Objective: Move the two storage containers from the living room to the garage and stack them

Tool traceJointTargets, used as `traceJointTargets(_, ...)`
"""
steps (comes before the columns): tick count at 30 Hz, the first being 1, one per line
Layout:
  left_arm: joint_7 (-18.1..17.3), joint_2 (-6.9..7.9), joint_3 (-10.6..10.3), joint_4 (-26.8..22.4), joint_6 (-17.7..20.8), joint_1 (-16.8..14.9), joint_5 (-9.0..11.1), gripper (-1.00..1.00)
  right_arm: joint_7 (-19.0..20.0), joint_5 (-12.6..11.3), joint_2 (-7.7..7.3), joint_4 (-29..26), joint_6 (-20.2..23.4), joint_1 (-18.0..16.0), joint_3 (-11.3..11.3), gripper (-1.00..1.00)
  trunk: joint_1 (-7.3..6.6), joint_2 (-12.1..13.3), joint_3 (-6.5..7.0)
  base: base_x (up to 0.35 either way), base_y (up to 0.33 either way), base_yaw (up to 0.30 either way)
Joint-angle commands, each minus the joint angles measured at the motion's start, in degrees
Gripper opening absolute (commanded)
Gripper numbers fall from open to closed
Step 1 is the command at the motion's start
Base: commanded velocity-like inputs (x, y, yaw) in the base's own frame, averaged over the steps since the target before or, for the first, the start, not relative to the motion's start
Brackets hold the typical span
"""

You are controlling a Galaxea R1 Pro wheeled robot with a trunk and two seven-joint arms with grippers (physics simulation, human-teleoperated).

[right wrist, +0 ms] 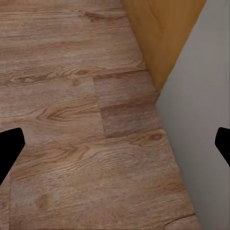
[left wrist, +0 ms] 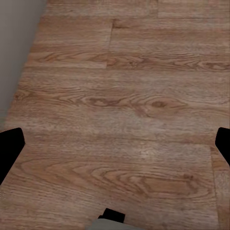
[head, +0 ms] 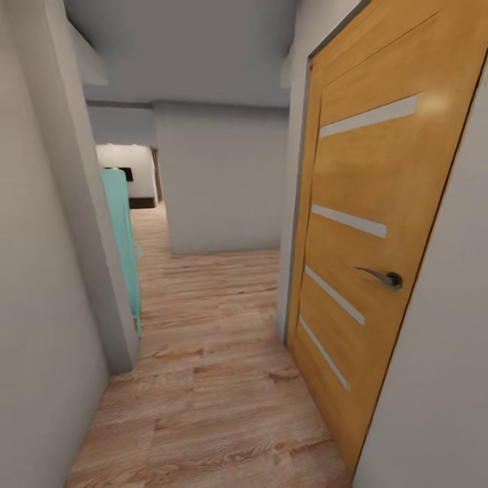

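Left gripper [left wrist: 115,143]: jaws spread wide, tips at opposite edges of its wrist view, nothing between them but wood floor [left wrist: 120,110]. Right gripper [right wrist: 115,143]: same, spread wide and empty, over floor right at a grey wall [right wrist: 201,120] and the foot of an orange door [right wrist: 163,33].

Head view: narrow corridor. Orange door [head: 366,224] with pale glass strips and a lever handle [head: 383,276] on the right, shut as far as I can tell. Grey wall [head: 47,271] on the left, teal panel [head: 125,237] past its corner, possibly another door, can't say. Corridor runs ahead to a grey block wall [head: 224,183] and bends left toward a brighter room [head: 129,173].

Containers: not in these frames, location unknown. Neither hand carries one. Plank flooring all around, no concrete, no car, so this isn't the garage.

Progress estimate: robot in transit, hands free. Can't tell whether any container is already delivered. At least one pickup, carry and the stack look outstanding.
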Motion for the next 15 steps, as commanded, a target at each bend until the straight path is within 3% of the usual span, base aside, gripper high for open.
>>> traceJointTargets(1,-0.25,-0.02,0.04,0.11,-0.27,-0.07,0.42,1.00,0.02,-0.20,-0.02,-0.11,-0.05,0.04,0.11,1.00,0.04,-0.03,-0.05,0.322,0.000,0.300)
traceJointTargets(11,-0.21,-0.02,0.04,0.11,-0.19,-0.07,0.42,1.00,0.02,-0.20,-0.02,-0.11,-0.05,0.04,0.11,1.00,0.04,-0.03,-0.05,0.322,0.000,0.295)
traceJointTargets(15,-0.21,-0.02,0.04,0.11,-0.19,-0.07,0.40,1.00,0.03,-0.20,-0.02,-0.11,-0.05,0.04,0.11,1.00,0.04,-0.03,-0.05,0.322,0.000,0.117)
